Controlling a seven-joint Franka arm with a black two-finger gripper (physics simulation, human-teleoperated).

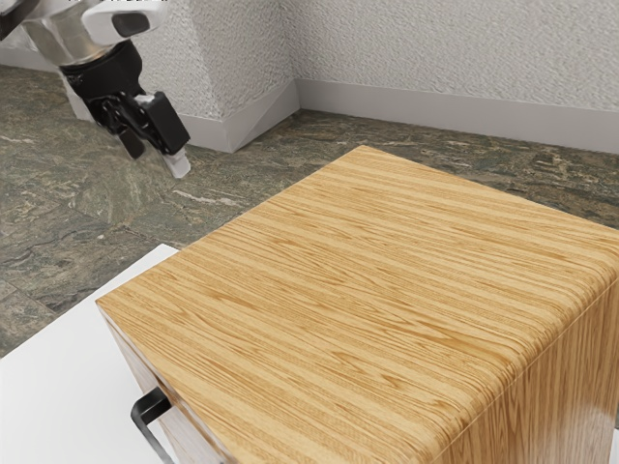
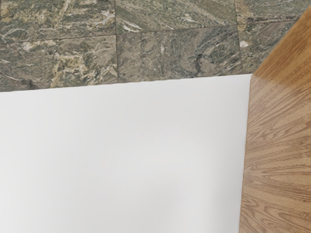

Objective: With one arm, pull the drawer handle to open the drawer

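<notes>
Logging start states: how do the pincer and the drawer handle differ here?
The pincer hangs open in the air, apart from the cabinet; the drawer handle sits high on the cabinet's front. The pincer shows a white fingertip; the handle is all black. Both are mostly black, and neither touches the other.

The arm (image 1: 63, 29) enters at the exterior view's upper left, well apart from the drawer cabinet (image 1: 387, 290) and higher than its top. Its wrist is angled down toward the cabinet. The black gripper (image 1: 157, 153) hangs in the air with its two fingers (image 1: 177, 162) spread, nothing between them, touching nothing.
</notes>
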